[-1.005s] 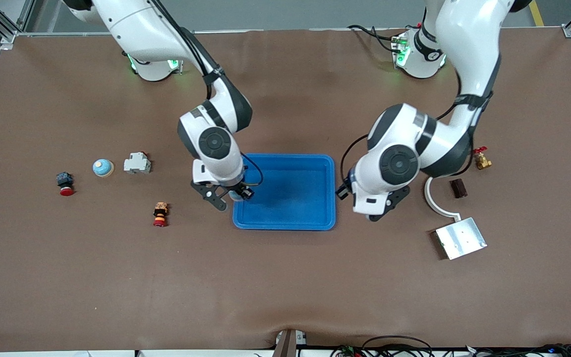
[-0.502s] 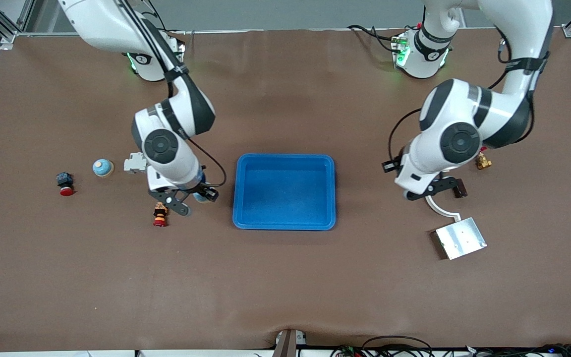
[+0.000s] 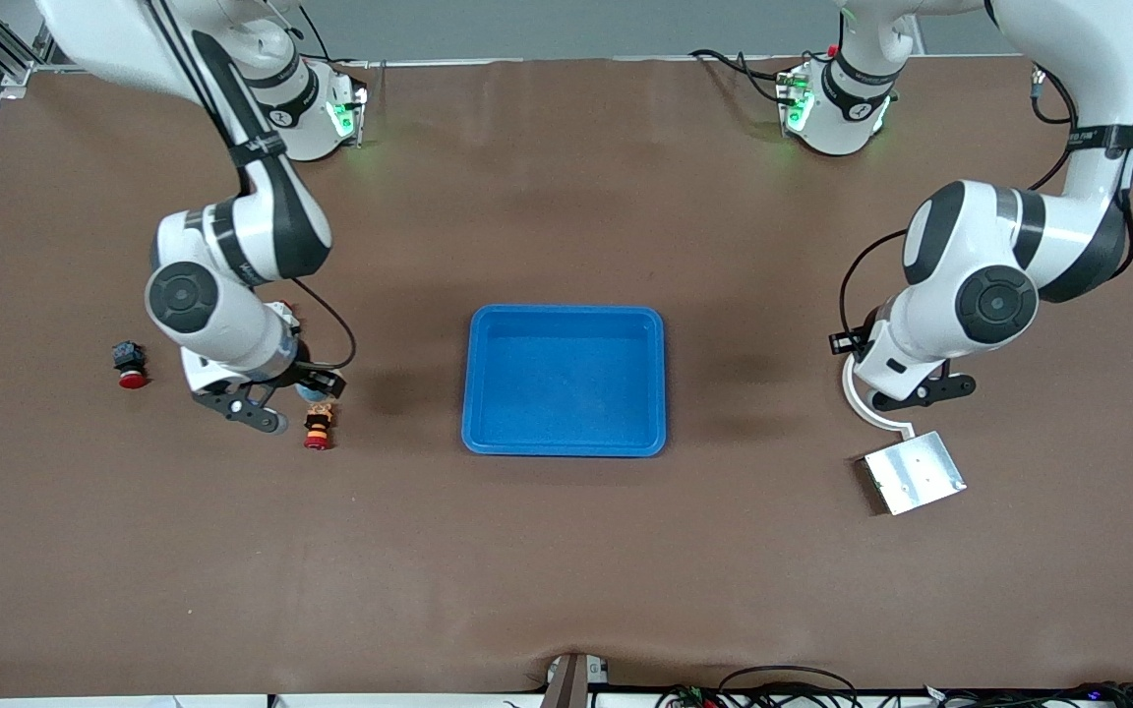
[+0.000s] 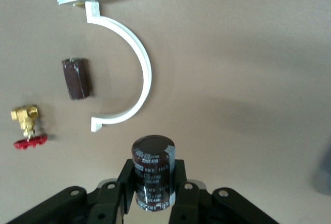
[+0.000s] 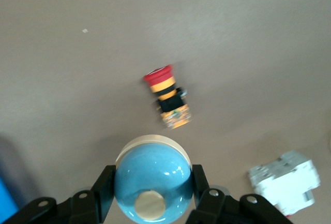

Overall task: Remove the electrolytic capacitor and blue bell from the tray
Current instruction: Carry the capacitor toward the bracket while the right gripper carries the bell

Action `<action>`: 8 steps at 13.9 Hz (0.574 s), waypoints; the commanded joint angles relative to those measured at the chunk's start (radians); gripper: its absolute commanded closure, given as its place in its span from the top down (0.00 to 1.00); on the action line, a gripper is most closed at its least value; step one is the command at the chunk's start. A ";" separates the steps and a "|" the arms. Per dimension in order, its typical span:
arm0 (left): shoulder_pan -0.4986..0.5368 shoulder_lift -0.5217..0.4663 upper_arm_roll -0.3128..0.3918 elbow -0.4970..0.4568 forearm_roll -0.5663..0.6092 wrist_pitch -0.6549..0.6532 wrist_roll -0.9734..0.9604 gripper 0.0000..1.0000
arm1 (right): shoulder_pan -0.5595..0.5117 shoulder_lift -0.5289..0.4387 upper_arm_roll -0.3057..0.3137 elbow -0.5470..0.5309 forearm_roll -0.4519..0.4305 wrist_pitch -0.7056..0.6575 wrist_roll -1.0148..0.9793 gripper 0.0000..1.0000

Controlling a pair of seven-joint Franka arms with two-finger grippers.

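Our left gripper [image 4: 154,203] is clamped on the smooth dark brown-black cylindrical electrolytic capacitor [image 4: 153,172]; released upright, it could topple against the curved white plastic bracket [image 4: 135,74] just beside. Our right gripper [image 5: 152,195] pinches the glossy blue dome-shaped bell [image 5: 151,180], which may knock the red-and-orange push button [image 5: 168,99] close underneath.

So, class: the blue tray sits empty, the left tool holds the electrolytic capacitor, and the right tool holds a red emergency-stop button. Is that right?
Not quite. The right tool holds the blue bell, not the button; the right wrist view shows the red emergency-stop button lying on the table. The blue tray is empty, and the left tool grips the electrolytic capacitor.
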 commanded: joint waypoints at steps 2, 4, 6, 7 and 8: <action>0.001 0.078 -0.007 0.007 0.028 0.074 0.013 0.00 | -0.096 -0.036 0.019 -0.067 -0.008 0.057 -0.146 0.00; 0.001 0.118 -0.007 0.007 0.028 0.112 0.013 0.00 | -0.142 -0.031 0.019 -0.100 -0.007 0.118 -0.226 0.00; 0.000 0.155 -0.005 0.009 0.046 0.135 0.017 0.00 | -0.193 -0.021 0.021 -0.115 -0.002 0.166 -0.307 0.00; 0.001 0.170 -0.007 0.009 0.081 0.154 0.017 0.00 | -0.214 -0.017 0.021 -0.121 -0.001 0.180 -0.340 0.00; 0.001 0.186 -0.005 0.009 0.091 0.163 0.017 0.00 | -0.230 -0.013 0.021 -0.123 0.001 0.188 -0.363 0.00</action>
